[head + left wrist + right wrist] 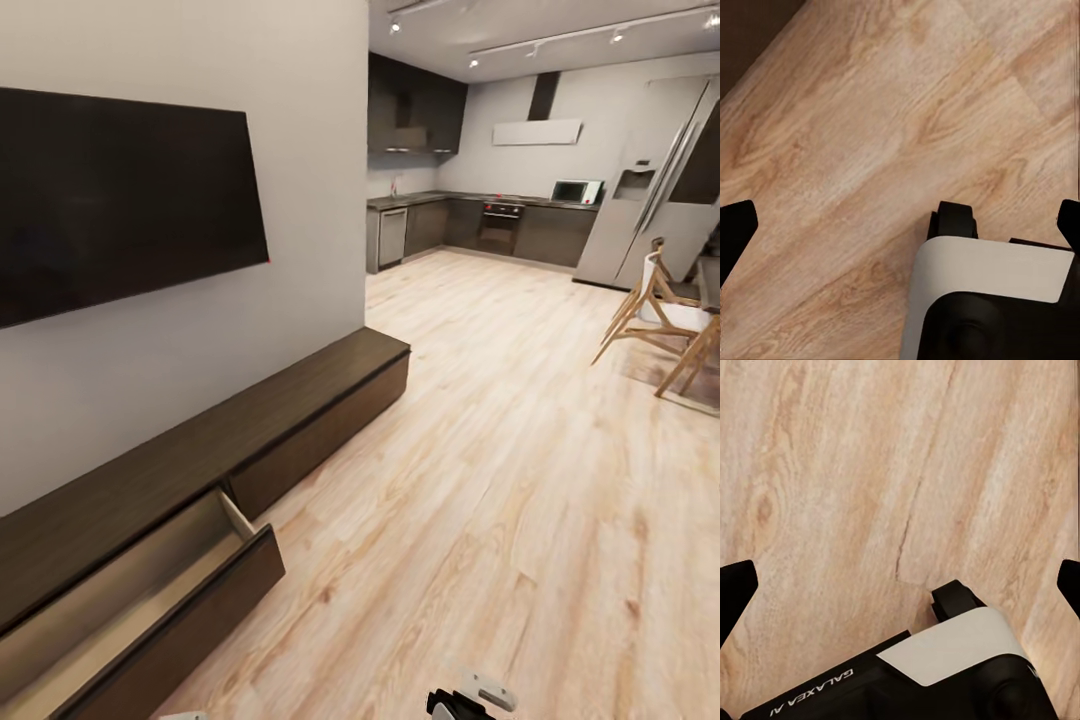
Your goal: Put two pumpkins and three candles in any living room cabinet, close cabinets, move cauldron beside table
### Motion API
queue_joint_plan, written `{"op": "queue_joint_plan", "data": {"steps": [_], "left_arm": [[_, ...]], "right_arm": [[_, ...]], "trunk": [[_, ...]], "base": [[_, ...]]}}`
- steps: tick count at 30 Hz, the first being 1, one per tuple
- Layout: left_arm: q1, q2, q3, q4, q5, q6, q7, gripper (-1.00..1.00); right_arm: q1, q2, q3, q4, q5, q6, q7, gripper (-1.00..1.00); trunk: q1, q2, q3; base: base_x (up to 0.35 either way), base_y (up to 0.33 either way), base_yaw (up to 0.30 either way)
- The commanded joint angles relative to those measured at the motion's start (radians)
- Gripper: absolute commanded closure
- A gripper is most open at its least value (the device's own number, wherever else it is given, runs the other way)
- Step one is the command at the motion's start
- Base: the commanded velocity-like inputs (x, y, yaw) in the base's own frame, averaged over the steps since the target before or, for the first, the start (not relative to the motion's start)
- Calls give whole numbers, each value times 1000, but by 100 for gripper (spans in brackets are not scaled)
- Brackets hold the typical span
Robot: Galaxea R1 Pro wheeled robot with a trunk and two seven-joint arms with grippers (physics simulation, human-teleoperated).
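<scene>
Pale wood floor (520,520) spreads under both of your wide-spread, empty pincers, left pincer (900,221) and right pincer (900,581), while the cabinet (240,440), one drawer (150,610) pulled out, runs lengthwise ahead on the left pincer's side, nearer that arm.

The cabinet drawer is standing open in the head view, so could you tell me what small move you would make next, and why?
Probably turn the base away from the wall to look for the pumpkins and candles. The cabinet has one drawer pulled out, with only its pale lining showing, and both wrist views show fingertips spread wide over bare wooden floor, holding nothing. That suggests there is nothing to load yet.
</scene>
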Motion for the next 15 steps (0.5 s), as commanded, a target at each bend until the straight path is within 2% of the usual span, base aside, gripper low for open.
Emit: {"op": "queue_joint_plan", "data": {"steps": [1,15], "left_arm": [[0,0,0,0,0,0,0,-100],[0,0,0,1,0,0,0,-100]], "right_arm": [[0,0,0,0,0,0,0,-100],[0,-1,0,1,0,0,0,-100]], "trunk": [[0,0,1],[0,0,8]], "base": [[0,0,-280],[0,0,-280]]}}
